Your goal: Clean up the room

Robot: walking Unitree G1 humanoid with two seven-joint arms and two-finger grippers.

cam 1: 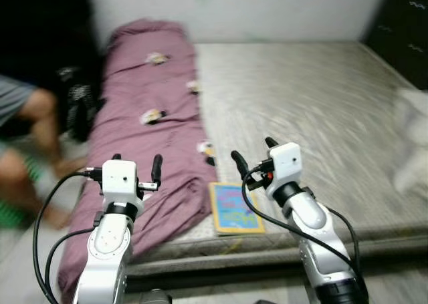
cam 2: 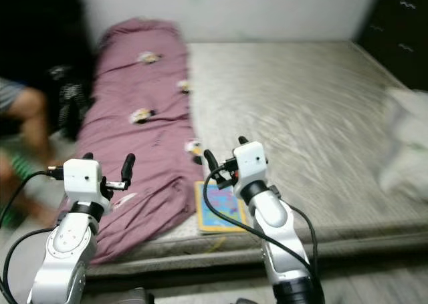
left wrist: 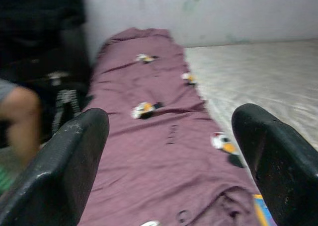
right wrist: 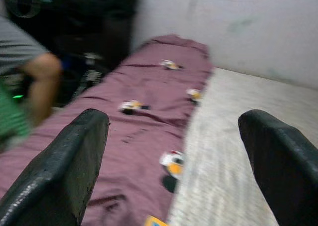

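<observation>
Both hands hover above the near edge of the bed (cam 1: 314,103), the left hand (cam 1: 137,164) and right hand (cam 1: 253,152) each spread wide and holding nothing. A purple blanket (cam 1: 150,117) lies along the mattress's left side, a colourful book (cam 1: 234,209) beside its near end. Motion blurs everything; a person's leg (cam 1: 40,127) is cut off at left, and a white bundle (cam 1: 411,140) at right is unclear.

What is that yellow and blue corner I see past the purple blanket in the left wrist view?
Observer: A book, flat on the mattress near its front edge, beside the blanket.
Operator: Anything else on the mattress?
Observer: A white thing at its right side, too blurred to name.
Operator: Where is the other arm?
Observer: The right gripper hangs open high in the air, holding nothing.
</observation>
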